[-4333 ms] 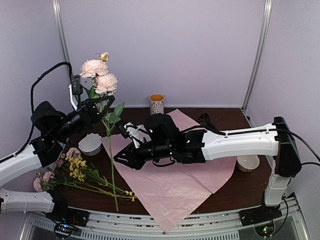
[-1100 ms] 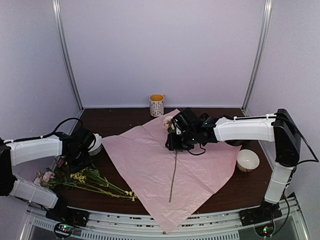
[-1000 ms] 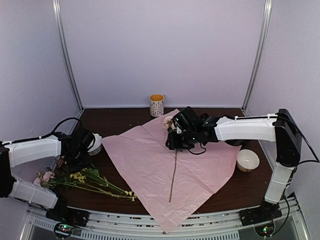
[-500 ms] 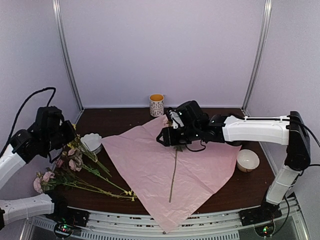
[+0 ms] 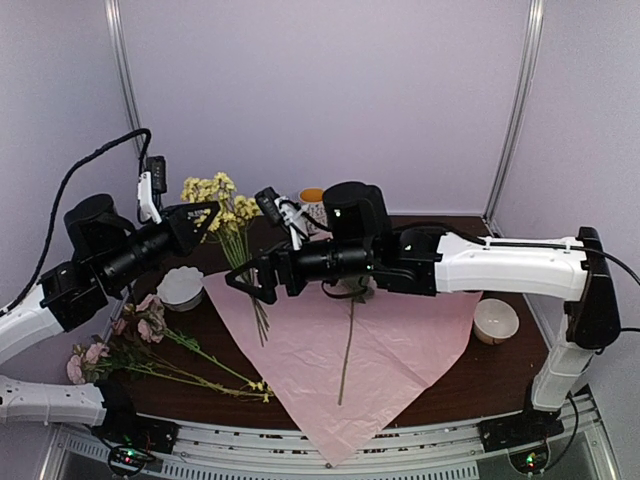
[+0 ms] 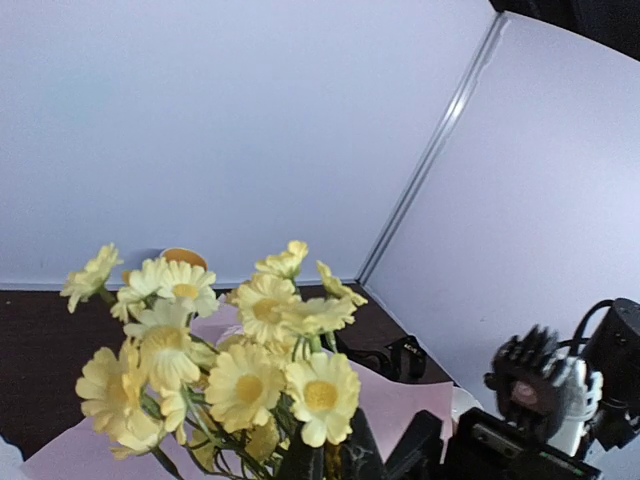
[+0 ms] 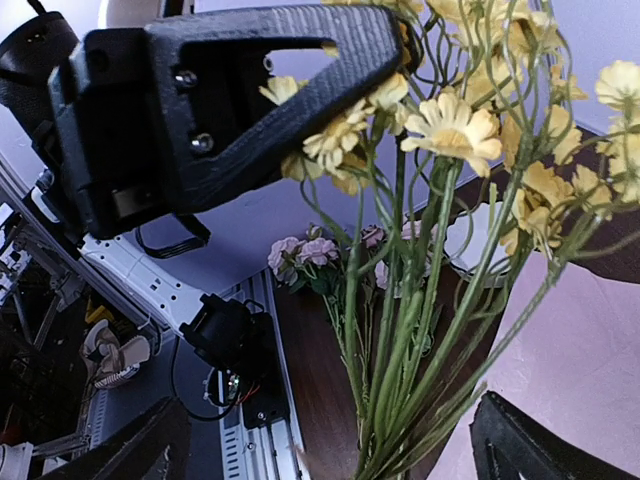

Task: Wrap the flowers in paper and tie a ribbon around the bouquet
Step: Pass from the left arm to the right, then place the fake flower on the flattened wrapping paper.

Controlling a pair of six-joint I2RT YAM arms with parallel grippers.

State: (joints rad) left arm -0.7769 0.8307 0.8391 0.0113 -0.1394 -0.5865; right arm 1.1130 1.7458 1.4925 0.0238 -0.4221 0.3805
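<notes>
Bars the far half of the paper (image 5: 410,345) with the right arm (image 5: 500,265), stretched across it toward the left. Fills the gap between left gripper (image 5: 215,213) and spread-jawed right gripper (image 5: 250,287) with hanging yellow flowers (image 5: 222,192). Leaves the paper's near half passable, bar one loose stem (image 5: 346,350). Hems the left side with a white bowl (image 5: 181,287) and a flower heap (image 5: 150,345).
</notes>
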